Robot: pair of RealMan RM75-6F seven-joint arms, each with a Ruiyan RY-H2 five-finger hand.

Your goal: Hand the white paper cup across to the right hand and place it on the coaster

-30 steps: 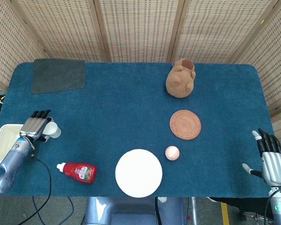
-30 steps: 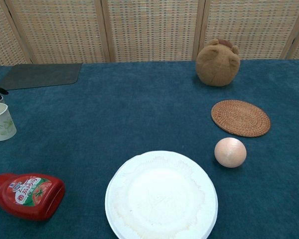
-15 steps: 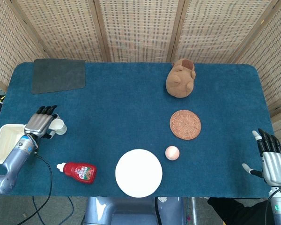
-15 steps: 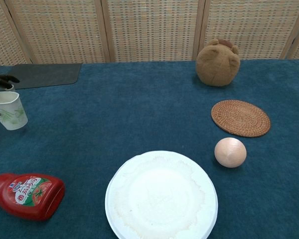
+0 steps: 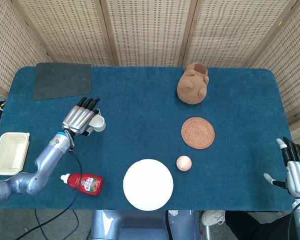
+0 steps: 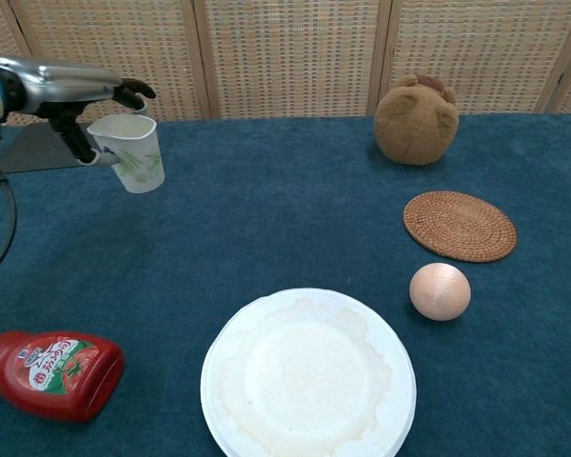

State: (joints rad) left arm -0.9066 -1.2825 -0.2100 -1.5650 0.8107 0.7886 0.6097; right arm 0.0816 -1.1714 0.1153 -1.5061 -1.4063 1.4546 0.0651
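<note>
- The bench [image 5: 140, 105], under blue cloth, fills most of the head view; the task's things sit on either side of its middle, which is why a hand-over is called for.
- The left hand [image 5: 80, 120], left of centre in the head view and at upper left in the chest view, grips the white paper cup [image 6: 133, 152] from its side, fingers wrapped round the wall and mouth left clear, likely so the other hand can take it from the free side.
- The right hand [image 5: 296, 172] waits at the lower right edge of the head view, fingers spread, holding nothing, well apart from the cup.
- The coaster [image 5: 197, 132], woven and round, lies flat right of centre, bare on top, just above the small ball [image 5: 183, 162].
- The cup is clear of the cloth, judging by the chest view, its long axis near vertical and mouth up, tilted slightly; the lean's direction is hard to read.
</note>
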